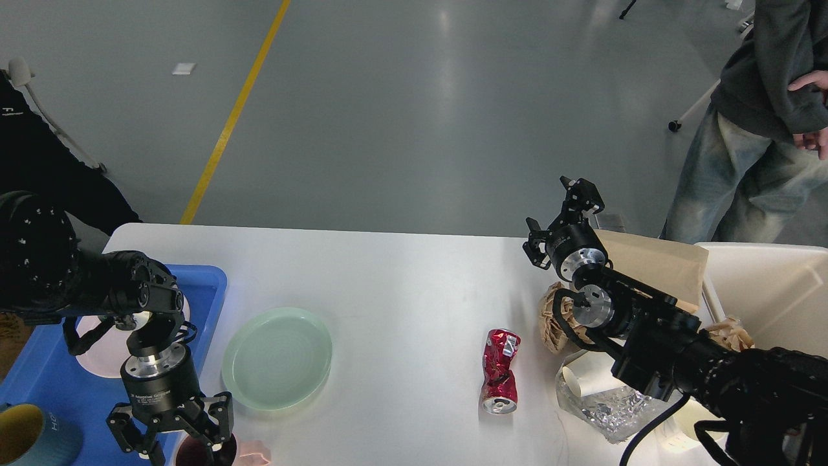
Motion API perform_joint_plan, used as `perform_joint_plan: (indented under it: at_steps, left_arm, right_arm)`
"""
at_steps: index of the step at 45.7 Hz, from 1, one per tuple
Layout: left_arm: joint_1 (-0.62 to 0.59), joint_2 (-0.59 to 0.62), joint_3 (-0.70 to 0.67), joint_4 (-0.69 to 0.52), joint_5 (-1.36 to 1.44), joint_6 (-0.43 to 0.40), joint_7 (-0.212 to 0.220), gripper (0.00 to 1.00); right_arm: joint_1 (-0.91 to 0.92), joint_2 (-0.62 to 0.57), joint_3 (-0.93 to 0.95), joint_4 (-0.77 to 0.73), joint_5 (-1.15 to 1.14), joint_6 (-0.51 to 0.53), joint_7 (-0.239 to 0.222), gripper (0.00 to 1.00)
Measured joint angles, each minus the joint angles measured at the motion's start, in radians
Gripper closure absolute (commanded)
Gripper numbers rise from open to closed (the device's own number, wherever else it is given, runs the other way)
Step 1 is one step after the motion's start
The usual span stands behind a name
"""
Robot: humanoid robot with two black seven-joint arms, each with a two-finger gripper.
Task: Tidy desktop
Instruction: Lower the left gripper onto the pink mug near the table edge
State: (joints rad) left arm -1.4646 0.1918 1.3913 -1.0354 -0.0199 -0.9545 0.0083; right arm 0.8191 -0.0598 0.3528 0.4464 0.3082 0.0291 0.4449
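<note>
Left tool (171, 430) hangs spread above one dark cup (204, 452); one green plate (277, 357) just right. Right tool (559, 217) released; one crushed red can (501, 371) below-left. White bench (401, 285) underlies both.

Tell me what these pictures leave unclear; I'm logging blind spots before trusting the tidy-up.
Head view only:
- Pink mug: cut by the bottom edge, partly behind the left hand.
- White plate in the blue tray: mostly behind the left arm.
- Paper cup: partly under the right arm.
</note>
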Motion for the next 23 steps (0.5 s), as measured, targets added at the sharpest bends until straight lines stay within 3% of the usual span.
perform_joint_plan:
  at_steps: [9,23]
  left_arm:
    - [0.004,0.000,-0.001,0.001,0.000,0.000,0.034,0.67]
    - [-0.001,0.011,-0.001,0.001,-0.003,-0.005,0.032,0.89]
  right_arm:
    - [0.000,0.000,0.000,0.000,0.000,0.000,0.000,0.00]
    - [0.000,0.000,0.000,0.000,0.000,0.000,0.000,0.00]
